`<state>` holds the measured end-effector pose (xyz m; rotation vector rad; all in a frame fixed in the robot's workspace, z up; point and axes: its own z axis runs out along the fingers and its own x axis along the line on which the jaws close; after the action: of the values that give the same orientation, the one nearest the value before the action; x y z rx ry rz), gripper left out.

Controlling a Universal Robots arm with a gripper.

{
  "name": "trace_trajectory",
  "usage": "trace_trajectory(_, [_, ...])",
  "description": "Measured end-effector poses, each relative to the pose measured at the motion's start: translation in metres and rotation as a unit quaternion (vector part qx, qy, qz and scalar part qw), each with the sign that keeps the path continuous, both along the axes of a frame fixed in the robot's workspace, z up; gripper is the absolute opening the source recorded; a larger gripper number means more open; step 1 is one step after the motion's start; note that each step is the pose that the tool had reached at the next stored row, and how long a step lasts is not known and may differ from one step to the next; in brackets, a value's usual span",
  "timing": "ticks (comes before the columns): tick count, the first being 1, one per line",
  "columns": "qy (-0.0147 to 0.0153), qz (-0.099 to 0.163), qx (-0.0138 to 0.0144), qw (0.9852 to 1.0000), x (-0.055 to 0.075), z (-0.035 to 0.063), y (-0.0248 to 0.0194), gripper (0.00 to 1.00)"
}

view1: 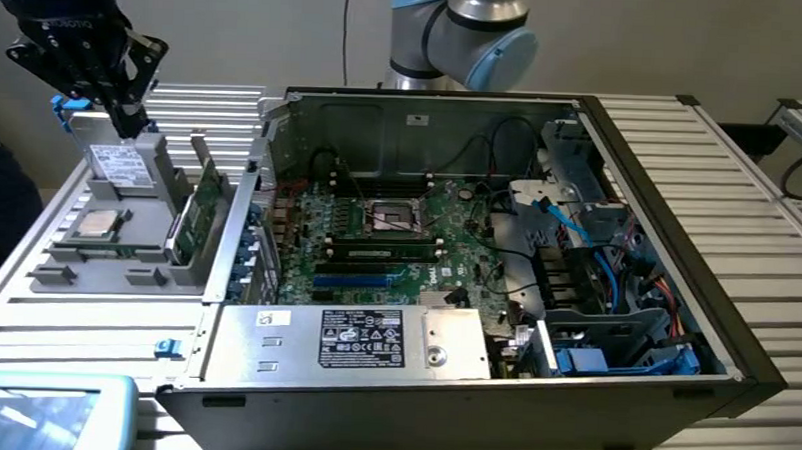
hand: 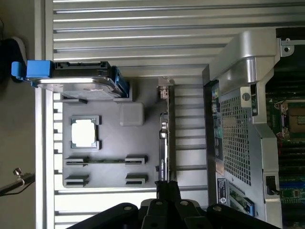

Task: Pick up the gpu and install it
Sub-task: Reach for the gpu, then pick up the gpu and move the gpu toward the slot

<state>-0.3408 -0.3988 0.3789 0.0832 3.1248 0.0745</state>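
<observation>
The gpu (view1: 205,206) is a thin green card standing on edge in a slot of the grey parts holder (view1: 107,260), at the exterior view's left of the open computer case (view1: 668,234). In the wrist view the gpu (hand: 164,138) shows edge-on, with its silvery bracket at one end. My gripper (view1: 132,126) hangs over the card's side of the holder, well above the card. Its fingers (hand: 162,191) meet at their tips with nothing between them, in line with the card's near end.
The holder also carries a silver hard drive (hand: 78,85) in a blue clip, a square processor (hand: 85,132) and a narrow memory stick (hand: 105,161). Inside the case lie the green motherboard (view1: 388,235), a power supply (view1: 357,339) and blue cables (view1: 599,292).
</observation>
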Motion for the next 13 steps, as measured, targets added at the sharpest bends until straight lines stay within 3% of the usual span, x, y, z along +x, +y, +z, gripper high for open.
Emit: trace_trajectory(13, [0.0000, 0.000, 0.0000, 1.0000, -0.0028, -0.0030, 0.0000, 0.12])
